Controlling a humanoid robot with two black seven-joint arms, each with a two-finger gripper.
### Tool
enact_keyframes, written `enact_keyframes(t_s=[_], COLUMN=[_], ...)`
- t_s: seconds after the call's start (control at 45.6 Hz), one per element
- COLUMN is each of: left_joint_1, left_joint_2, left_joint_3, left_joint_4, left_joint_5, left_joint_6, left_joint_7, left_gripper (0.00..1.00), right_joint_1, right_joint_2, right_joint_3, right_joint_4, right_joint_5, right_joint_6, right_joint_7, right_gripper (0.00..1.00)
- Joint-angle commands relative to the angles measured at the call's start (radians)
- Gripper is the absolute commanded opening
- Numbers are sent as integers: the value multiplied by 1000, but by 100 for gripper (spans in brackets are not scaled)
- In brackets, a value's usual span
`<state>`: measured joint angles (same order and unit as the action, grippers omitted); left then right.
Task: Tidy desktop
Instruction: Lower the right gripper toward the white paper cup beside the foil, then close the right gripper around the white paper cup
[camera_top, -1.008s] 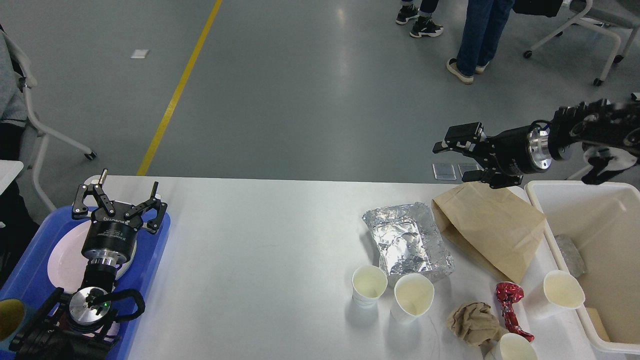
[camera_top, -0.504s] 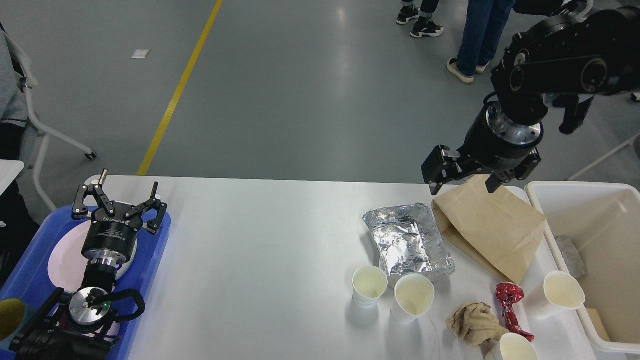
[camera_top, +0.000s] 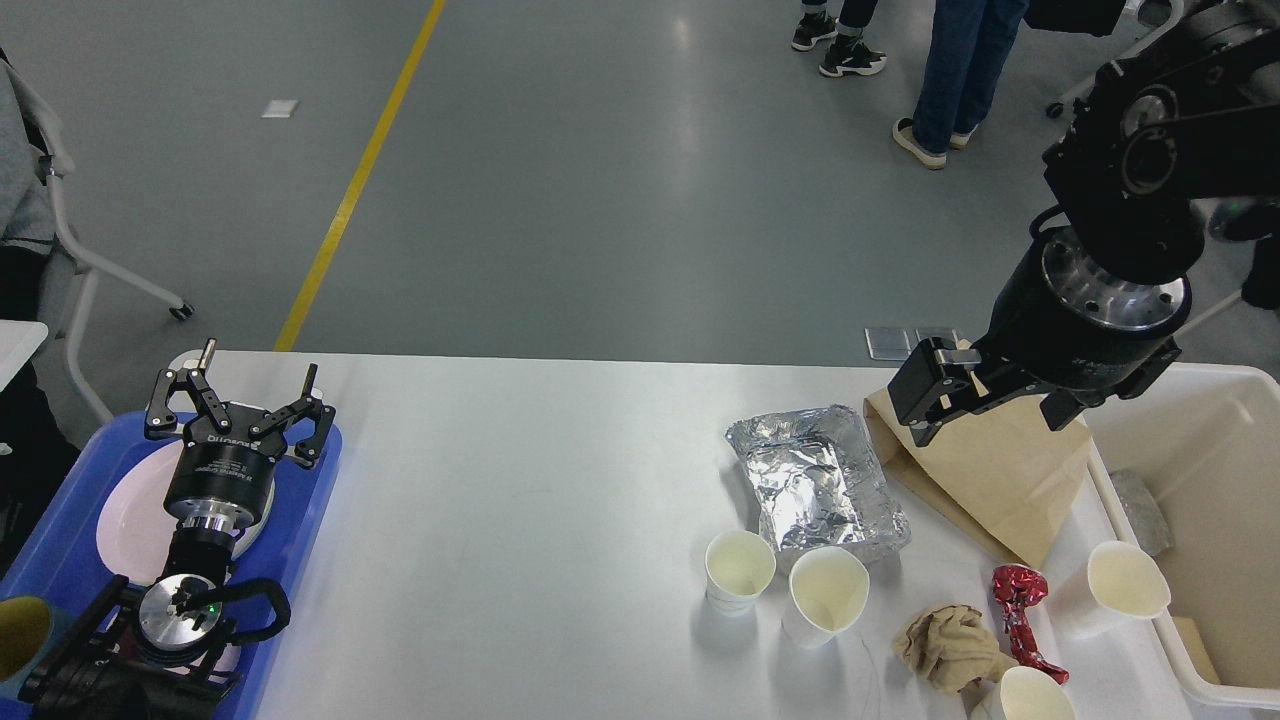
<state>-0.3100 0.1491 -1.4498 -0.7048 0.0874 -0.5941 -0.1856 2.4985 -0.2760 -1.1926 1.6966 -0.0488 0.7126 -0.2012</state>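
The white desktop (camera_top: 520, 500) holds litter on its right half. A brown paper bag (camera_top: 985, 490) lies flat, with a crumpled foil container (camera_top: 815, 480) to its left. In front stand two paper cups (camera_top: 738, 570) (camera_top: 826, 592). A third cup (camera_top: 1120, 585) lies by the bin and another cup (camera_top: 1030, 695) is at the front edge. A crumpled brown napkin (camera_top: 945, 645) and a red foil wrapper (camera_top: 1018, 600) lie between them. My right gripper (camera_top: 988, 405) points down over the bag's far end, open and empty. My left gripper (camera_top: 238, 395) is open and empty over the tray.
A cream-white bin (camera_top: 1215, 380) stands at the right edge with some scraps inside. A blue tray (camera_top: 60, 540) at the left holds a white plate (camera_top: 125, 520) and a cup (camera_top: 20, 635). People and chairs stand on the floor beyond the table.
My right arm swung from pointing left behind the table to pointing down, then moved right and nearer over the paper bag. My left arm has not moved.
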Motion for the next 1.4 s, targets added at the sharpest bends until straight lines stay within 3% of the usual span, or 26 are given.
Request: enact_keyframes(t_s=[0.0,0.132,0.307,0.855,1.293,1.337,1.381], left_joint_1=[0,-1,-1,-1,-1,-1,-1], left_joint_2=[0,1,1,1,0,0,1], left_joint_3=[2,2,2,2,2,2,2], left_joint_4=[1,1,1,1,1,-1,-1], left_joint_5=[0,0,0,0,0,0,0], left_joint_6=[0,-1,-1,-1,-1,0,-1], left_joint_7=[0,-2,0,0,0,0,0], left_gripper=[96,96,96,96,96,96,96], right_joint_1=[-18,-144,-323,-751,-951,-954,-958], right_joint_2=[-18,-57,-43,152,205,204,201], right_joint_3=[-36,-36,4,126,145,143,143], right_joint_4=[-3,-9,-8,-97,-316,-324,-324], right_joint_5=[1,3,20,101,115,124,136], right_joint_6=[-2,-36,-244,-703,-722,-722,-722], right_joint_7=[2,2,3,3,3,3,3], right_gripper=[100,100,100,98,98,96,86])
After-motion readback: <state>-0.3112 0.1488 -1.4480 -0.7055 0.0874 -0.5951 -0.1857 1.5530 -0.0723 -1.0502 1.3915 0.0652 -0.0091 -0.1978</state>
